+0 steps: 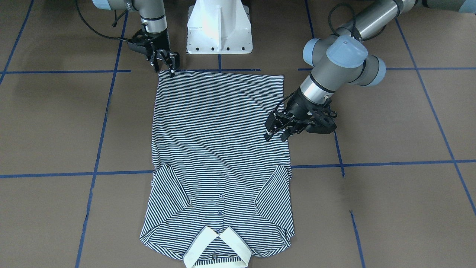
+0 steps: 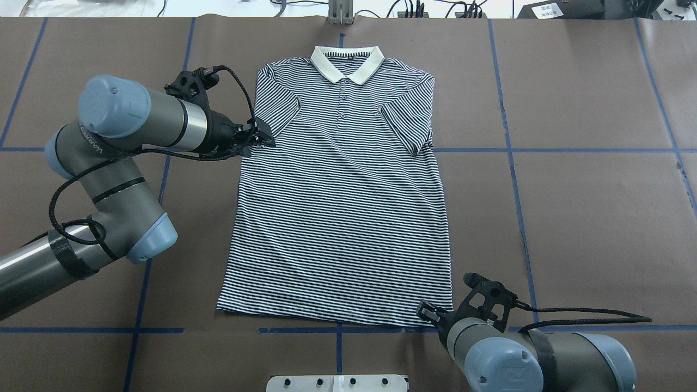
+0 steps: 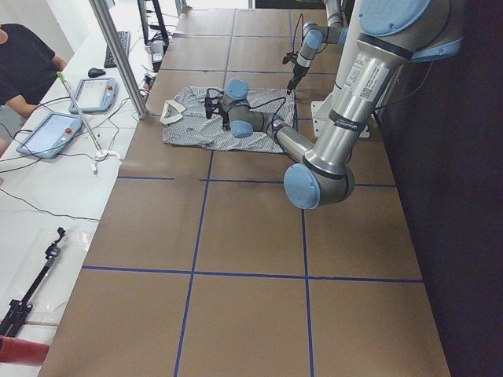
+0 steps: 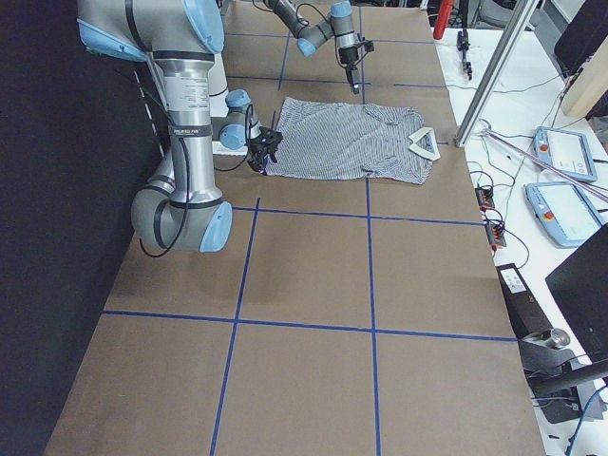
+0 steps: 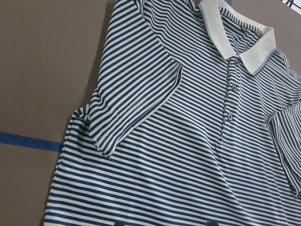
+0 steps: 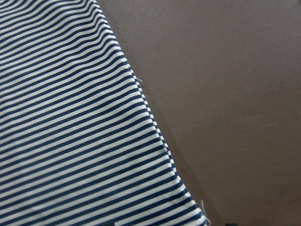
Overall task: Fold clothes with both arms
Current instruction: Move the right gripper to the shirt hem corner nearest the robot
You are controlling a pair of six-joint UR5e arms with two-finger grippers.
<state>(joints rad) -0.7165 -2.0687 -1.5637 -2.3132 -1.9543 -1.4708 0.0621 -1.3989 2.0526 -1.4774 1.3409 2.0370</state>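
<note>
Shirt (image 2: 343,207): striped polo, flat on worktop (image 2: 572,218), long axis running outward from robot (collar (image 2: 347,62) at far end). Left end effector (image 1: 277,134): spread, empty, at shirt's left side edge below sleeve (image 2: 277,111). Right end effector (image 1: 163,67): spread, empty, at near right hem (image 2: 337,318) corner.

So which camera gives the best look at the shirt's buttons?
The left wrist-mounted view: the buttons sit close below the cream collar. The overhead and front-facing views show them as tiny dots. In both side views they are too small to see; the right wrist view shows only striped hem.
</note>
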